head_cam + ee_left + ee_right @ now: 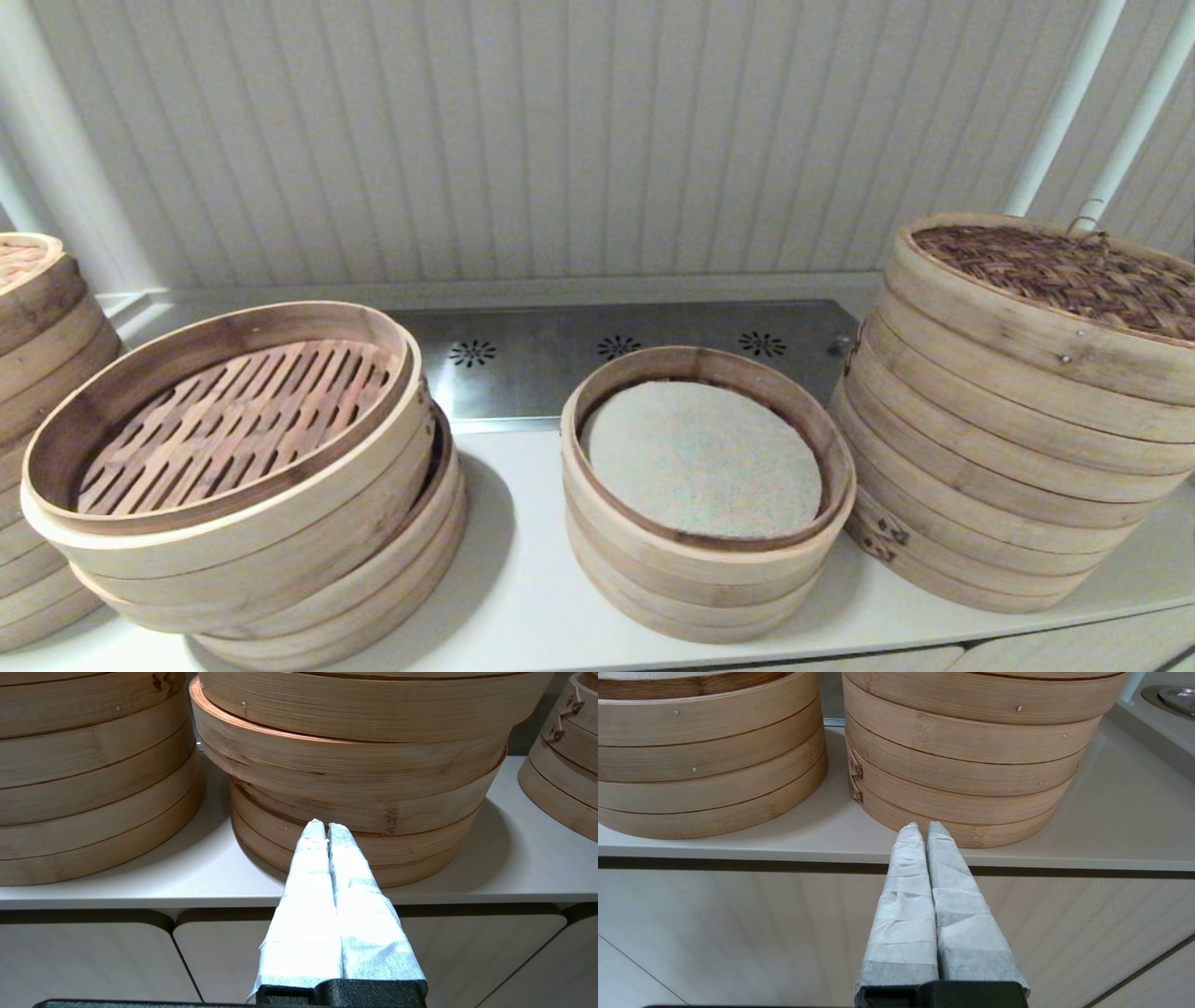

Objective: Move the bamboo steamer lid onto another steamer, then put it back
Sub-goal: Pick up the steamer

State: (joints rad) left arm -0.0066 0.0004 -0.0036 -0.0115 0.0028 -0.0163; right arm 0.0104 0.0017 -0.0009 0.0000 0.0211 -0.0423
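The bamboo steamer lid (1074, 271), with its dark woven top and pale band rim, lies on the tall stack of bamboo bands (990, 467) at the counter's right end. In the right wrist view the lower bands of this stack (966, 751) stand just beyond my right gripper (923, 825), which is shut and empty and hangs in front of the counter edge. My left gripper (326, 825) is also shut and empty, low before the counter. It faces the left-hand stack under the slatted basket (355, 765). Neither gripper shows in the head view.
A wide basket with a slatted floor (233, 420) sits askew on a stack at the left. A shorter four-band steamer (705, 467) with a pale cloth liner stands in the middle. Another stack (37, 373) is at the far left edge. White pipes (1064, 103) rise behind the tall stack.
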